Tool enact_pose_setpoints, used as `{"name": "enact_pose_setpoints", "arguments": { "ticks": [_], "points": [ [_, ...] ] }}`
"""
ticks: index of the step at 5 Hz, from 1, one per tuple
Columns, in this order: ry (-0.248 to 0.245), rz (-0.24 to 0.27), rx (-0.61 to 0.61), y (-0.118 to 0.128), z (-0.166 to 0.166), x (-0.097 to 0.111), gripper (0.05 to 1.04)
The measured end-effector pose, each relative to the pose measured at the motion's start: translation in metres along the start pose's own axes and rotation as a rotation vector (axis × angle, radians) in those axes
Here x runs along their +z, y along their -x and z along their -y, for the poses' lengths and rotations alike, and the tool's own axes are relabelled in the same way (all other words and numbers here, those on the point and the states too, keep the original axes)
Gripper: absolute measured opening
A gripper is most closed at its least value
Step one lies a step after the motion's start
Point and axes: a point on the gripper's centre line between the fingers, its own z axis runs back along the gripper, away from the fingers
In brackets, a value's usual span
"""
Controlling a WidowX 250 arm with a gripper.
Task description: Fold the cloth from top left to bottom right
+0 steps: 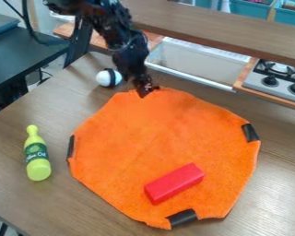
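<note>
The orange cloth [125, 143] lies spread on the counter [26, 198], with the fingers [145, 89] at its top edge, probably because the fold should begin there; how open they are, or whether they hold it, I cannot tell

The top edge cuts off the arm [126, 40], the right edge clips the stove [266, 85], and the gripper [147, 92] blurs at the cloth [156, 133]!

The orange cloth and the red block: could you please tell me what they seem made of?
The orange cloth looks like matte fabric, perhaps felt or fleece, judging by its slightly fuzzy surface and soft, wavy edge. The red block looks rigid and smooth, with flat, evenly coloured faces and straight edges; it could be painted wood or plastic.
</note>
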Motion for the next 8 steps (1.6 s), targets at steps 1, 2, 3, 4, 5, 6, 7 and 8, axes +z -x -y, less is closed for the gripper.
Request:
{"name": "enact_pose_setpoints", "arguments": {
  "ticks": [1, 2, 3, 4, 5, 6, 7, 8],
  "points": [
    [-0.004, -0.006, 0.003, -0.008, -0.013, -0.005, 1.0],
    [-0.02, -0.007, 0.006, -0.013, -0.025, -0.013, 1.0],
    [-0.038, -0.012, 0.007, -0.016, -0.035, -0.024, 1.0],
    [-0.053, -0.018, 0.007, -0.018, -0.041, -0.033, 1.0],
    [-0.071, -0.03, 0.004, -0.017, -0.047, -0.042, 1.001],
    [-0.089, -0.032, -0.003, -0.017, -0.051, -0.045, 1.0],
    [-0.1, -0.044, 0.002, -0.015, -0.054, -0.055, 1.0],
    [-0.109, -0.05, 0.008, -0.016, -0.059, -0.061, 1.0]
  ]
}}
